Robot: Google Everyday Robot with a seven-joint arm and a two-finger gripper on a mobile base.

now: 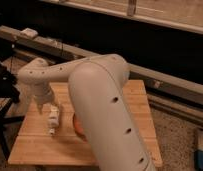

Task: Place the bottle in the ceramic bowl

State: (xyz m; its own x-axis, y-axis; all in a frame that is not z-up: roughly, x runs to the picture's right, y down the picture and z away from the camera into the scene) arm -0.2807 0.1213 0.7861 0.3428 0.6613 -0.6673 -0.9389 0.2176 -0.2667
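Observation:
The small whitish bottle [53, 121] lies on the wooden table [40, 145], left of the bowl, with its narrow end toward the front. The orange-red ceramic bowl [78, 126] shows only as a thin sliver; my big white arm hides the rest. My gripper [50, 106] hangs from the wrist at the left and sits just above or at the far end of the bottle. Whether it touches the bottle cannot be made out.
My bulky white arm [105, 110] fills the middle of the view and covers much of the table. A dark stand [4, 82] is at the table's left. A long rail [160, 80] runs behind, with a small white thing [30, 33] on it.

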